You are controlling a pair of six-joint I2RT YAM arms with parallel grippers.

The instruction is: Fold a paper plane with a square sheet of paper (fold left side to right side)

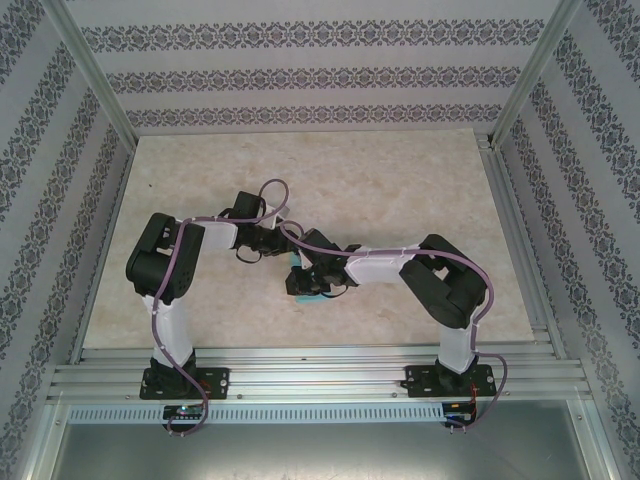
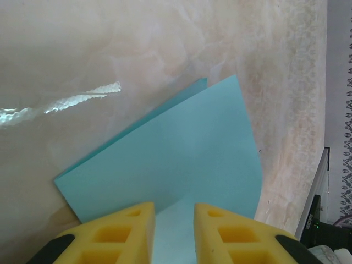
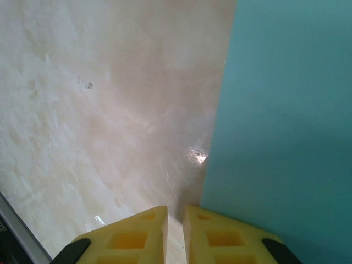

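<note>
The square sheet of paper (image 2: 181,159) lies on the bench (image 2: 110,49) mid-fold. Its top layer is laid over the bottom one, and a thin strip of the lower layer shows beyond the flap's far edge. It's no plane yet; I read this as the first left-to-right fold. The flap bows up at its right edge, so the crease probably isn't set.

The left jaws (image 2: 173,206) sit at the flap's near edge, part-way apart, with paper showing in the gap. I can't tell if they pinch it or just sit over it; likely they're steering the loose edge across.

The right jaws (image 3: 175,209) are nearly together: a thin slit with bare bench in it, nothing pinched. The sheet's straight edge runs down to their right side, contact unclear. They're moving along by the sheet's edge, not pinning it still.
</note>
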